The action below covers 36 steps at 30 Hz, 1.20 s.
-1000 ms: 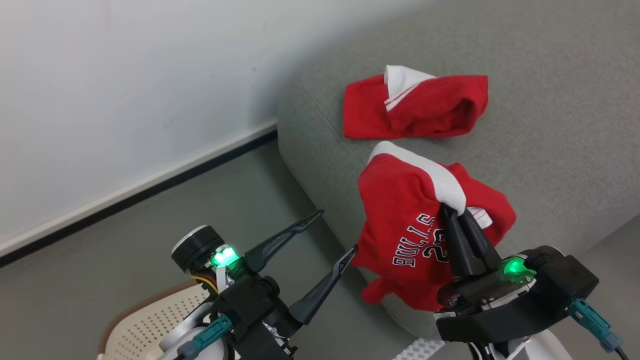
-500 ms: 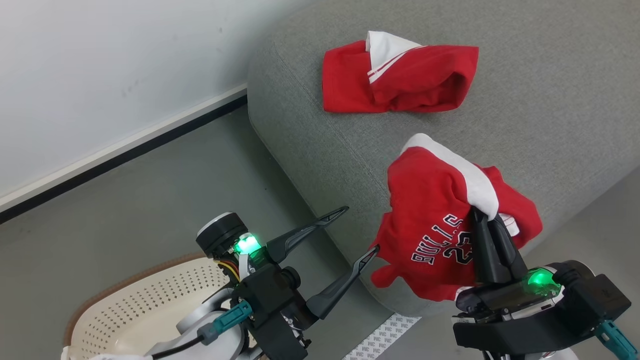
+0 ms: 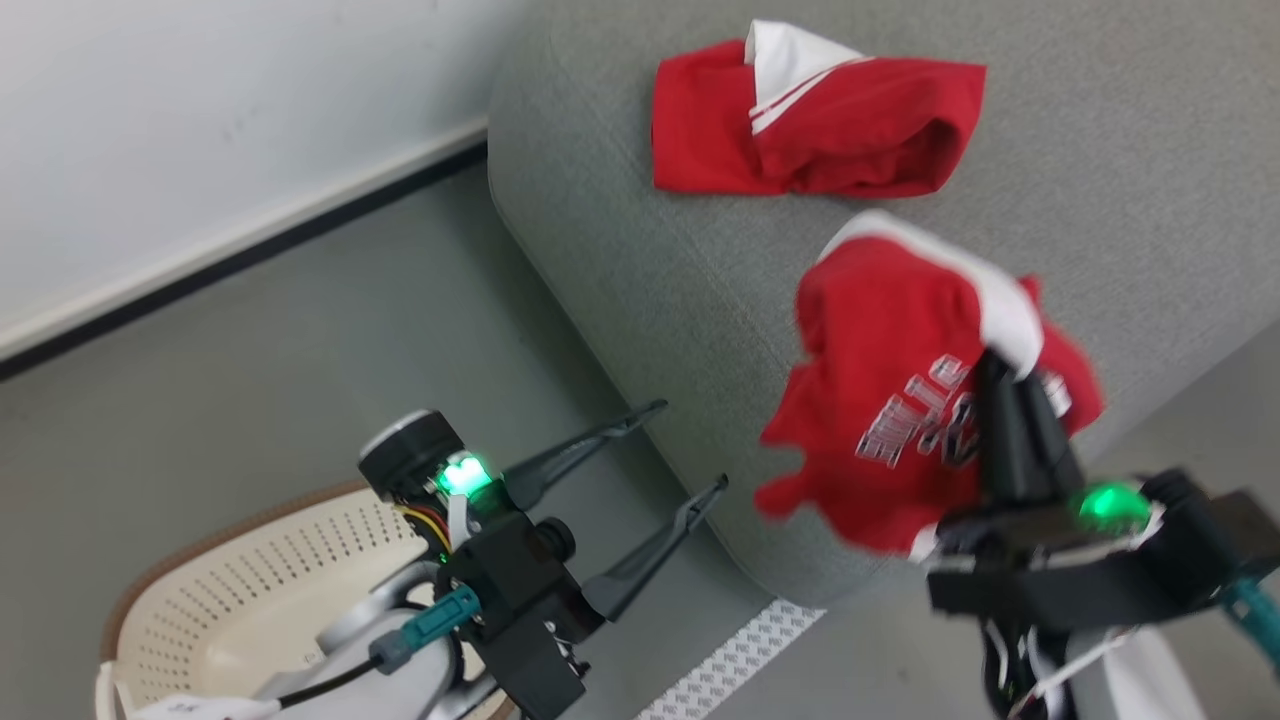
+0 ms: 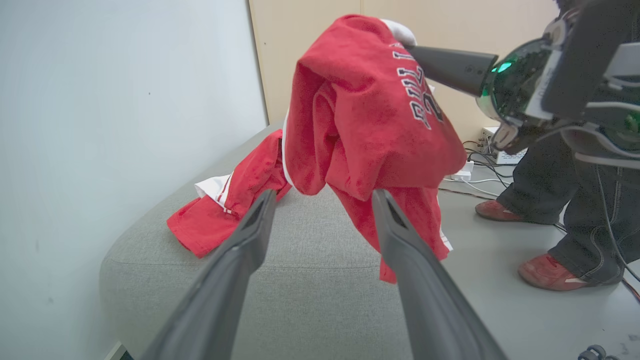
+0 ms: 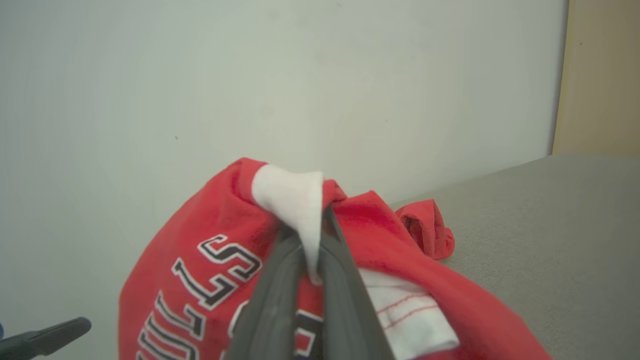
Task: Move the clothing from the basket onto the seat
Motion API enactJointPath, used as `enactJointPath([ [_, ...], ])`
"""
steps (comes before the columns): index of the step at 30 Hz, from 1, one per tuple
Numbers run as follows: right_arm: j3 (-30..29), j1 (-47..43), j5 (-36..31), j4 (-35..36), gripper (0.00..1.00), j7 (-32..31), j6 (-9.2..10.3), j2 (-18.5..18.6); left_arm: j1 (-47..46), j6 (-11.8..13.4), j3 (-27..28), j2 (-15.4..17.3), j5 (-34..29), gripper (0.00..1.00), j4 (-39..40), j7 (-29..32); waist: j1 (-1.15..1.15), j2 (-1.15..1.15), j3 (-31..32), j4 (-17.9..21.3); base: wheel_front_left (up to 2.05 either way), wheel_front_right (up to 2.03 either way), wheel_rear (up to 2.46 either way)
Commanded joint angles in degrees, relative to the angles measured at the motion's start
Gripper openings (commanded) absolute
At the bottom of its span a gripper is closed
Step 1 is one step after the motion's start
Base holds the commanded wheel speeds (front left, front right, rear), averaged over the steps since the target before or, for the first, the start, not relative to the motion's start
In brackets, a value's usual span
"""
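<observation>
Red fabric with a white trim band and dark-edged lettering, the soft printed jersey (image 3: 900, 400), is bunched and hanging from the right end effector (image 3: 995, 365) at the right of the head view. Its two long dark fingers are pressed together on the white band. The right wrist view shows that band pinched between the fingertips, with the lettering spilling down toward the lower left. In the left wrist view the jersey's long axis runs roughly top to bottom. The gripped trim is at the top of the frame and the loose hem points down, over the right edge of the large light-grey woven-fabric seat cushion (image 3: 640, 260). Whether the hem brushes the cushion cannot be told. In the head view the lettering is blurred and runs on a diagonal, rising toward the right. The second red garment with white stripe trim (image 3: 815, 125) lies flat on the seat at the top of the head view. Its long axis runs left to right, and its white corner points toward the upper edge. The left end effector (image 3: 691, 444) sits at lower centre, its fingers spread wide and holding nothing, their tips pointing up and right toward the cushion's near corner. The cream-white perforated plastic basket with a brown rim (image 3: 250, 590) stands on the grey floor at lower left, partly behind the left arm. A person's dark trouser legs and red shoes (image 4: 545, 272) stand at the right of the left wrist view.
</observation>
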<state>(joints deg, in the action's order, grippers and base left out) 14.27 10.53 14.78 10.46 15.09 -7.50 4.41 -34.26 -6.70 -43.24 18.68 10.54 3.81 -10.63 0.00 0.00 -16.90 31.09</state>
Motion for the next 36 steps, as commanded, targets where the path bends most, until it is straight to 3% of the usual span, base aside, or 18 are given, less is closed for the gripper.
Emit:
enactJointPath([
  [1, -0.4, 1.5, 0.5, 0.0, 0.0, 0.0, 0.02, -0.3, -0.9, 0.1, 0.3, 0.7, -0.4, 1.0, 0.4, 0.4, 0.0, 0.0, -2.2, -0.1, 0.0, 0.0, 0.0],
  [10, -12.1, 20.4, 5.2, -3.4, 0.0, 0.0, 0.02, -1.3, -6.1, -0.2, 0.5, 6.0, -1.9, 1.0, 8.2, 7.5, 0.0, 0.0, -14.8, -1.0, 0.0, 0.0, 0.0],
  [15, -20.9, 31.5, 5.6, -5.1, 0.0, 0.0, 0.02, 2.6, -10.8, -0.6, -1.2, 7.1, -1.4, 1.0, 11.0, 9.8, 0.0, 0.0, -21.0, -3.7, 0.0, 0.0, 0.0],
  [24, -29.6, 48.0, 2.7, -10.5, 0.0, 0.0, 0.01, 12.0, -16.8, -0.7, -3.6, 8.8, -0.1, 1.0, 13.4, 11.8, 0.0, 0.0, -29.5, -7.0, 0.0, 0.0, 0.0],
  [28, -31.7, 51.7, 0.4, -14.1, 0.0, 0.0, 0.01, 14.1, -18.3, -0.8, -5.0, 9.6, 0.4, 1.0, 14.3, 12.7, 0.0, 0.0, -31.8, -7.6, 0.0, 0.0, 0.0],
  [31, -30.2, 51.1, -2.0, -20.7, 0.0, 0.0, 0.01, 15.0, -18.5, -0.8, -5.6, 9.5, 1.0, 1.0, 14.4, 12.8, 0.0, 0.0, -32.8, -8.4, 0.0, 0.0, 0.0],
  [36, -30.1, 49.5, -4.2, -30.1, 0.0, 0.0, 0.02, 14.2, -17.9, -0.4, -5.9, 9.5, 1.2, 1.0, 14.0, 12.2, 0.0, 0.0, -33.5, -9.7, 0.0, 0.0, 0.0],
])
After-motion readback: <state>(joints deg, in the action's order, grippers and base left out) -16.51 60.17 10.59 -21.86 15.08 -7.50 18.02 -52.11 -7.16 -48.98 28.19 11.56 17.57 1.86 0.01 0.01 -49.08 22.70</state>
